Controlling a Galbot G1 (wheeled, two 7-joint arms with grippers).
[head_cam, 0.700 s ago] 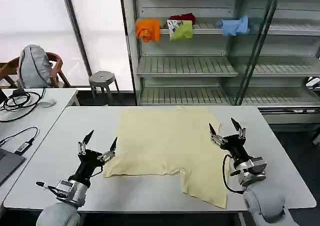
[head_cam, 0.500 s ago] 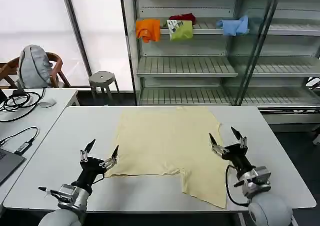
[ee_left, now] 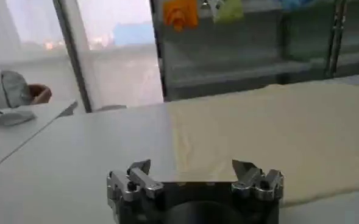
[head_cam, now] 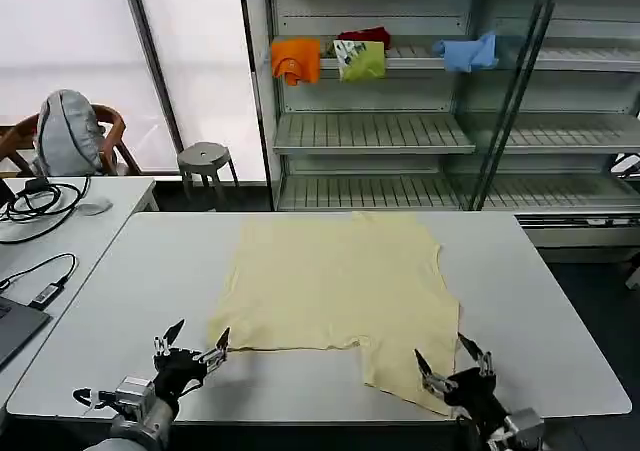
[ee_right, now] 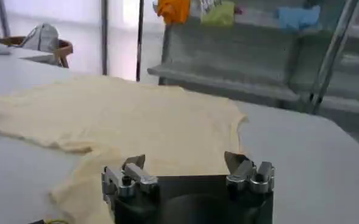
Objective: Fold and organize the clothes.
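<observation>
Left gripper (head_cam: 193, 343): low at the near left edge of the table, fingers spread wide with nothing between them, fingertips just short of the near left corner of the T-shirt. Its wrist view shows the two fingertips (ee_left: 139, 167) parted, the left one in front of bare tabletop and the right one in front of the cloth.

Right gripper (head_cam: 450, 363): low at the near right edge of the table, fingers likewise spread and empty, held at the near right flap of the T-shirt; whether it touches the cloth cannot be told. Its wrist view (ee_right: 185, 164) looks across the garment toward the shelves.

Table (head_cam: 120, 291): large, pale grey, rectangular, bearing the garment.

Shelving unit (head_cam: 400, 131): grey metal, slatted, behind the table.

T-shirt (head_cam: 335, 291): pale cream-yellow, spread flat on the middle of the table, reaching from the far edge toward the near edge. Near hem uneven, with the right portion hanging lower than the left as a flap toward the table's near edge. Seen also from the left wrist (ee_left: 270, 131) and the right wrist (ee_right: 118, 119).

Side desk (head_cam: 60, 241): white, left of the table, carrying cables.

Chair (head_cam: 70, 136): wooden, beyond the desk, with a grey bundle on it.

Stool (head_cam: 205, 158): round, grey, beside the shelving.

Top-shelf garments: orange garment (head_cam: 296, 59), lime-green garment (head_cam: 362, 61), light blue garment (head_cam: 466, 51).
</observation>
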